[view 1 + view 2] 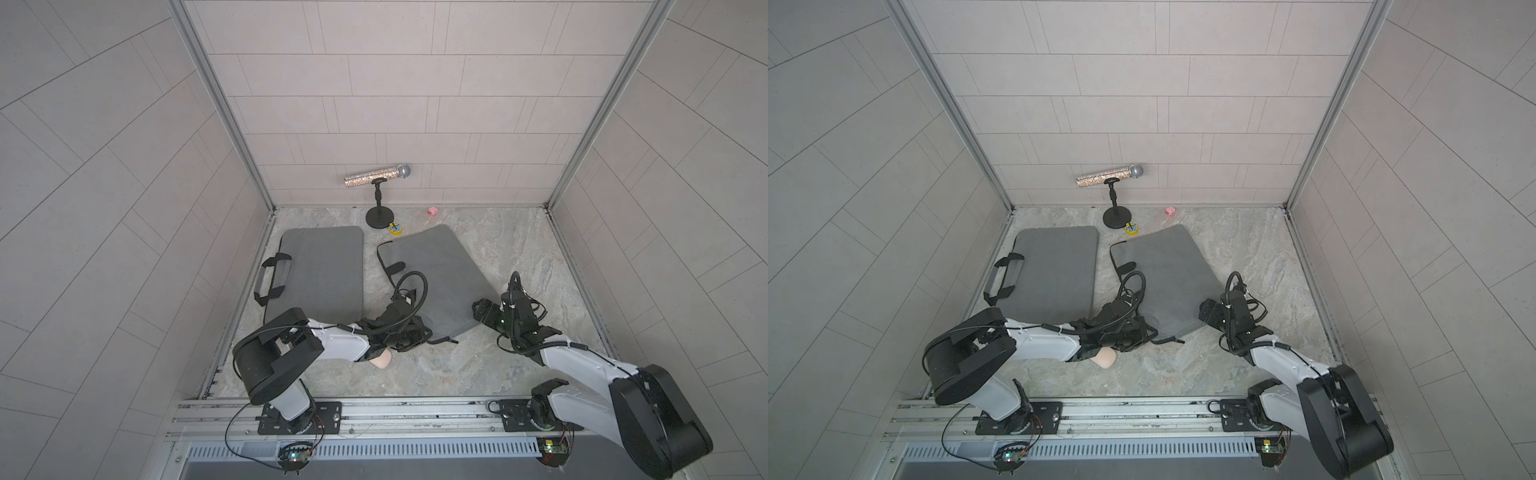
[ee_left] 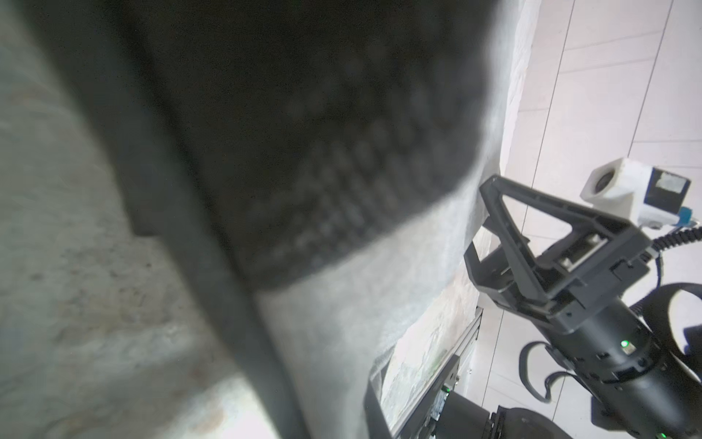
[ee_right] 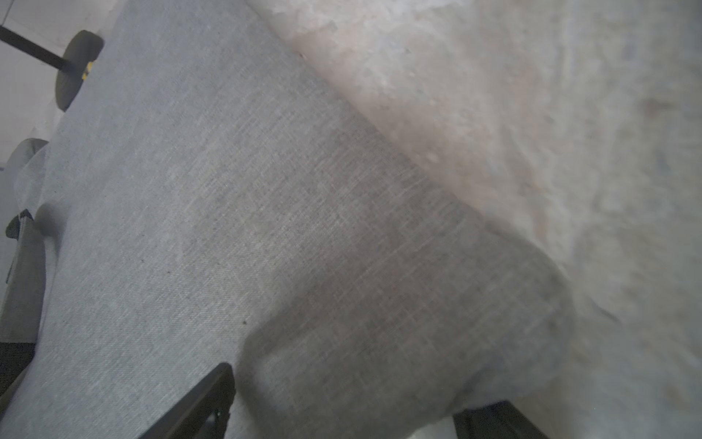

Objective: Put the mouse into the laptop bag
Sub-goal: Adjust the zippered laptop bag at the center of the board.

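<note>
The grey laptop bag (image 1: pixel 432 274) (image 1: pixel 1167 270) lies slanted in the middle of the table. My left gripper (image 1: pixel 409 332) (image 1: pixel 1133 334) sits at its near corner, shut on the bag's edge; the left wrist view shows the dark lining (image 2: pixel 323 133) inside the lifted grey fabric. A cream mouse (image 1: pixel 381 360) (image 1: pixel 1105 360) rests on the table, partly hidden under my left arm. At the bag's near right corner my right gripper (image 1: pixel 478 309) (image 1: pixel 1204 309) (image 3: pixel 347 414) stands open. One finger (image 3: pixel 205 399) is over the fabric (image 3: pixel 228 209).
A second grey bag (image 1: pixel 320 270) with black handles lies at the left. A microphone (image 1: pixel 377 176) on a black stand (image 1: pixel 380 217), a yellow roll (image 1: pixel 395 228) and a small pink thing (image 1: pixel 433 212) are at the back wall. Metal rails (image 1: pixel 374 411) edge the front.
</note>
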Robot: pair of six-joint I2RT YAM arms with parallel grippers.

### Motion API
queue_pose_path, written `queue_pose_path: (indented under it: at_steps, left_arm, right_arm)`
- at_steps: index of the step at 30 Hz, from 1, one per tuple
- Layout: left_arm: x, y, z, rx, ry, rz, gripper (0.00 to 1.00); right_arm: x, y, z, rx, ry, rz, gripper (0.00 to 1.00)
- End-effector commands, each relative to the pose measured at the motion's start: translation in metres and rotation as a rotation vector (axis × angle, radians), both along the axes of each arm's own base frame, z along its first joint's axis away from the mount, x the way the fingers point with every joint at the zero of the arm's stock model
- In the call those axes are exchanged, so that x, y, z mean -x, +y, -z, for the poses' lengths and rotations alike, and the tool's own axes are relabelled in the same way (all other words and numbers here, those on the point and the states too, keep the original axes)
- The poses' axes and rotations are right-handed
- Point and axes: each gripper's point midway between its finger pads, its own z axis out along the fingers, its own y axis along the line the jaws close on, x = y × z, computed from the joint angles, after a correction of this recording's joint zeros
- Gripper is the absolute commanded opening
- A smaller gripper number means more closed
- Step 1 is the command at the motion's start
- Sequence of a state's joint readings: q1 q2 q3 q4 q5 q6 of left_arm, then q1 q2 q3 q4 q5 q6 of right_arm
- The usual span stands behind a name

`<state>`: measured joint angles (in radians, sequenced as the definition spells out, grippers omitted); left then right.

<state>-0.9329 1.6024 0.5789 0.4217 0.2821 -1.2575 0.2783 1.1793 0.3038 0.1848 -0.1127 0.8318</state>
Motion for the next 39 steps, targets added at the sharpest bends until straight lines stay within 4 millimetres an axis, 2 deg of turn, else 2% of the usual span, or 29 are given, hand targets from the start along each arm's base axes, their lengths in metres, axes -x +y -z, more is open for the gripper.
queue_pose_path:
  at_steps: [1,2,3,5,12,18,23,26,33,34,35,36,37,39]
  left_arm:
    - [-0.002,-0.002,-0.007,0.024,-0.017,0.008,0.0]
    - [-0.002,-0.002,-0.007,0.025,-0.018,0.007,0.0]
    - [-0.002,-0.002,-0.007,0.022,-0.019,0.008,0.0]
    - [-0.004,-0.002,-0.007,0.016,-0.021,0.008,0.0]
    - [-0.014,-0.006,-0.005,0.008,-0.01,0.024,0.0]
    - [-0.028,-0.004,0.0,-0.013,-0.008,0.02,0.0]
    - [-0.049,-0.022,0.001,-0.075,-0.021,0.075,0.0]
    - [-0.063,-0.042,0.006,-0.1,-0.015,0.109,0.0]
    - [-0.092,-0.087,0.005,-0.079,-0.028,0.172,0.0]
    - [-0.094,-0.093,0.005,-0.078,-0.027,0.19,0.05]
    - [-0.095,-0.097,0.005,-0.075,-0.025,0.207,0.21]
    - [-0.096,-0.102,0.004,-0.07,-0.025,0.225,0.45]
    - [-0.096,-0.103,0.006,-0.078,-0.022,0.233,0.6]
    - [-0.096,-0.102,0.005,-0.087,-0.019,0.237,0.77]
  right_arm:
    - [0.002,0.006,0.019,-0.048,0.07,-0.017,0.52]
    - [0.002,0.004,0.021,-0.052,0.083,-0.011,0.28]
    - [0.003,0.001,0.024,-0.055,0.093,0.0,0.15]
    - [0.005,-0.005,0.025,-0.066,0.095,0.025,0.0]
    - [0.023,-0.02,0.01,-0.075,0.04,0.079,0.0]
    - [0.045,-0.029,-0.017,-0.097,-0.061,0.109,0.0]
    - [0.069,-0.037,-0.03,-0.117,-0.118,0.136,0.0]
    - [0.078,-0.044,-0.034,-0.096,-0.135,0.153,0.0]
    - [0.078,-0.051,-0.03,-0.044,-0.101,0.174,0.0]
    - [0.077,-0.053,-0.028,-0.033,-0.093,0.185,0.0]
    - [0.076,-0.056,-0.027,-0.023,-0.089,0.197,0.0]
    - [0.075,-0.058,-0.028,-0.013,-0.086,0.208,0.0]
    - [0.074,-0.06,-0.028,-0.003,-0.085,0.217,0.09]
    - [0.072,-0.063,-0.032,0.012,-0.083,0.229,0.36]
